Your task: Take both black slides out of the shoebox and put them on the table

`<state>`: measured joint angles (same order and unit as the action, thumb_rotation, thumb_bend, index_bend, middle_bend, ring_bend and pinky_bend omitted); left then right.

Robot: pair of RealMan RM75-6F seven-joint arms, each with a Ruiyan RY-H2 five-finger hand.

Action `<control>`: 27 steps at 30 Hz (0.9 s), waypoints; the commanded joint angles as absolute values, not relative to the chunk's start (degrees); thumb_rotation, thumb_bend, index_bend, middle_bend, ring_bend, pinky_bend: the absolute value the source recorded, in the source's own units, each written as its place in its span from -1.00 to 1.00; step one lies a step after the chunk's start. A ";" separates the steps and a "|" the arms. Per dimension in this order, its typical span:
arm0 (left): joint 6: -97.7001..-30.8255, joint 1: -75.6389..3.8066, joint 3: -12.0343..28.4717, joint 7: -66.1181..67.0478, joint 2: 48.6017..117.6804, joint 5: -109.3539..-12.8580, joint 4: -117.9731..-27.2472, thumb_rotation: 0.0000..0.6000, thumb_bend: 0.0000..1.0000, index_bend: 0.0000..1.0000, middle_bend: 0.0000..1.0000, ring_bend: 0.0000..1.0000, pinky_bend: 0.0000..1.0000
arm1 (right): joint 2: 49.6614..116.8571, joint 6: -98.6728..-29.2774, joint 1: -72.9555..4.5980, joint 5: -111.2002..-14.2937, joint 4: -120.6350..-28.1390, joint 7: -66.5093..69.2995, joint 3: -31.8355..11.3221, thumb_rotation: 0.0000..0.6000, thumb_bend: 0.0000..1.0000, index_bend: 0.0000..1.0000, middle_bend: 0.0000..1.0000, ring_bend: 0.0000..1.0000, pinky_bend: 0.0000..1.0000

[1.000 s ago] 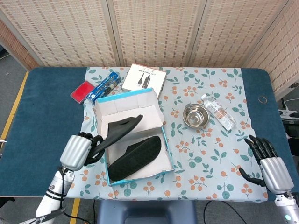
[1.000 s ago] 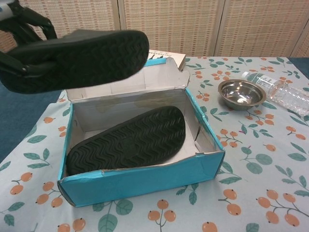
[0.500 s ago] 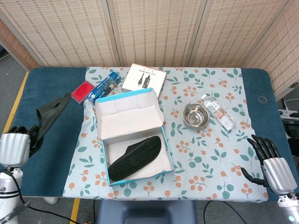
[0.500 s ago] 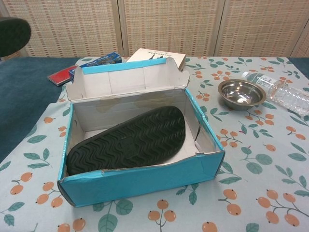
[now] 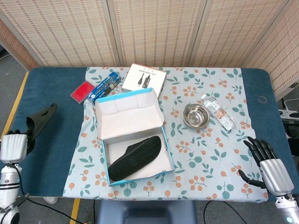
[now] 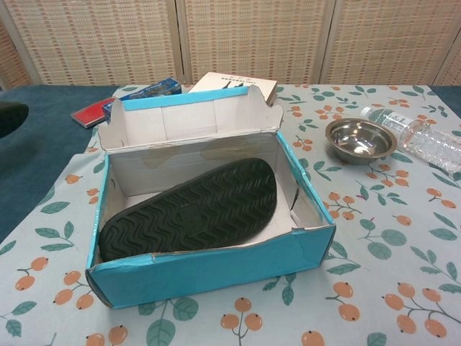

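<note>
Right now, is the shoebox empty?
No, one black slide lies sole-up inside the shoebox, plain in the head view.

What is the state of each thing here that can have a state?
Shoebox: open, flaps up, one slide inside.
Slide in the box: lying sole up.
Other slide: out of the box, at the table's left edge, held by the left hand.
Left hand: fingers on that slide.
Right hand: open, holding nothing.
Water bottle: lying on its side.
Steel bowl: upright, empty.
</note>
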<state>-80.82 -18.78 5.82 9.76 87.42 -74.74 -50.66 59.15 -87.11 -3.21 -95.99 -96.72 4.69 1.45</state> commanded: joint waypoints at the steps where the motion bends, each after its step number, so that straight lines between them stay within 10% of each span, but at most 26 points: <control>1: -73.96 -20.08 7.57 7.03 89.77 -71.53 -51.16 1.00 0.13 -0.18 0.00 -0.19 -0.05 | 59.05 -86.81 -3.28 -95.98 -96.70 4.57 1.58 0.50 -0.53 -1.00 -1.00 -1.00 -1.00; 4: -68.58 -20.13 8.28 5.64 88.70 -68.78 -55.09 1.00 -0.05 -0.79 -0.59 -0.56 -0.11 | 58.97 -86.78 -3.22 -95.90 -96.89 4.27 1.63 0.51 -0.53 -1.00 -1.00 -1.00 -1.00; 7: -62.47 -20.14 8.58 2.28 84.42 -66.68 -63.41 1.00 -0.16 -1.00 -1.00 -0.96 -0.16 | 58.96 -87.08 -3.03 -95.68 -97.07 3.93 1.51 0.51 -0.53 -1.00 -1.00 -1.00 -1.00; 21: -60.12 -19.16 5.66 -7.40 72.71 -73.12 -82.90 1.00 -0.35 -1.00 -1.00 -1.00 -0.58 | 58.74 -86.46 -3.02 -95.63 -97.89 2.93 1.80 0.51 -0.53 -1.00 -1.00 -1.00 -1.00; 27: -63.57 -18.76 6.70 -6.13 76.78 -72.57 -77.47 1.00 -0.37 -1.00 -1.00 -1.00 -0.63 | 58.45 -86.51 -2.98 -96.26 -98.11 3.41 2.14 0.50 -0.53 -1.00 -1.00 -1.00 -1.00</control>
<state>-61.87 -19.01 6.24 -6.28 74.60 -72.72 -80.35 58.51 -86.48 -2.98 -96.18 -98.07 3.32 2.10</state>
